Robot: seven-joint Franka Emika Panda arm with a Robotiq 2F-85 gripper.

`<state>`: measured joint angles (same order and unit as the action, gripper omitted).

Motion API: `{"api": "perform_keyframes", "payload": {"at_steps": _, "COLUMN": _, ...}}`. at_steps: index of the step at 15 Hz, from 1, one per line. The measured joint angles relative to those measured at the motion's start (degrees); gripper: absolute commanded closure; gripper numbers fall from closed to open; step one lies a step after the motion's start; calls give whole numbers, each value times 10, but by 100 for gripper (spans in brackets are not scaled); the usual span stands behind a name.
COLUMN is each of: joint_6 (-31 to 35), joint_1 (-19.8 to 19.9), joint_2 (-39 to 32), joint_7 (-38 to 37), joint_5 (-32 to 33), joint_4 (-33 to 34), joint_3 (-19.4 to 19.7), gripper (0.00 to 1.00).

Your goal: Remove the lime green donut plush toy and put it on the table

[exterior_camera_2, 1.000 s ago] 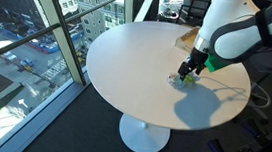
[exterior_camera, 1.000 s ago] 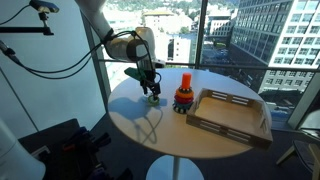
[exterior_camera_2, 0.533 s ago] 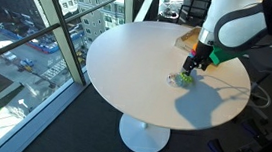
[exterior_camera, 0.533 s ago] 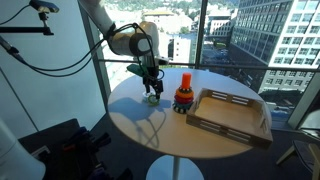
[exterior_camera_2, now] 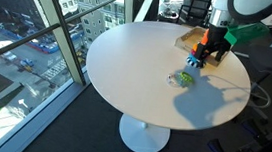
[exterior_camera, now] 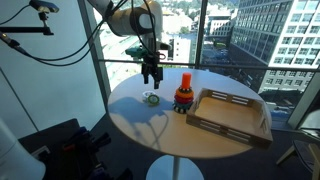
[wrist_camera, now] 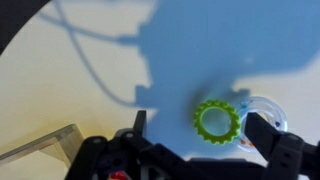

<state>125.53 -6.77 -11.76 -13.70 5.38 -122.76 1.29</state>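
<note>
The lime green donut plush toy (wrist_camera: 217, 121) lies flat on the round white table (exterior_camera: 150, 125), next to a small white ring (wrist_camera: 262, 115). It also shows in both exterior views (exterior_camera: 151, 98) (exterior_camera_2: 185, 79). My gripper (exterior_camera: 151, 78) hangs open and empty well above the toy, raised clear of it; it also shows in an exterior view (exterior_camera_2: 202, 56). In the wrist view its two dark fingers (wrist_camera: 200, 140) frame the toy from above. The stacking toy (exterior_camera: 182, 98) with red and orange rings stands to the right of the green toy.
A wooden tray (exterior_camera: 230, 113) with raised sides sits on the table beside the stacking toy. The table stands by floor-to-ceiling windows. Cables and dark equipment (exterior_camera: 60, 150) lie on the floor near the table's pedestal.
My gripper was down at the green toy on the table a second ago. It has risen; the toy stays lying on the table.
</note>
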Motion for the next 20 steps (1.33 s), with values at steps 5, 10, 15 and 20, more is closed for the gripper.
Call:
{"api": "perform_keyframes", "payload": {"at_steps": 5, "joint_6": -109, "joint_1": 11, "joint_2": 43, "joint_7": 27, "joint_5": 0, "joint_4": 20, "joint_3": 0, "gripper": 0}}
{"api": "perform_keyframes", "payload": {"at_steps": 10, "joint_6": -153, "joint_1": 20, "joint_2": 88, "joint_7": 29, "joint_5": 0, "joint_4": 24, "joint_3": -1, "gripper": 0}}
{"api": "perform_keyframes", "payload": {"at_steps": 15, "joint_6": -158, "joint_1": 26, "joint_2": 143, "joint_7": 30, "joint_5": 0, "joint_4": 14, "joint_3": -1, "gripper": 0}}
{"api": "perform_keyframes", "payload": {"at_steps": 20, "joint_6": -158, "joint_1": 30, "joint_2": 206, "joint_7": 31, "joint_5": -1, "joint_4": -9, "joint_3": -1, "gripper": 0}}
